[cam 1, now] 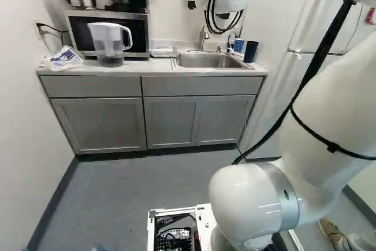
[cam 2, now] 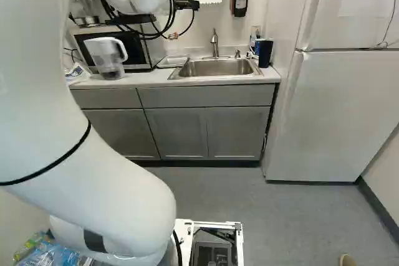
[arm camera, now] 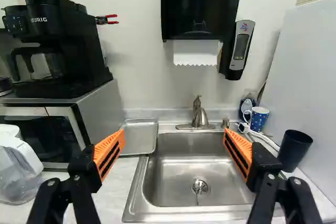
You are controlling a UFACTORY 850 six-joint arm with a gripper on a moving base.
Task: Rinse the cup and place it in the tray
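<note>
Points toward the sink [arm camera: 176, 181] with jaws released, wide apart; faces tray [arm camera: 139, 137] just beside the sink, spotted blue cup [arm camera: 259, 118] and dark cup [arm camera: 294, 149] across it.

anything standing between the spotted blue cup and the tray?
Yes: the faucet, at the back of the sink, stands between the spotted cup and the tray, with a short metal fitting nearer the cup.
</note>
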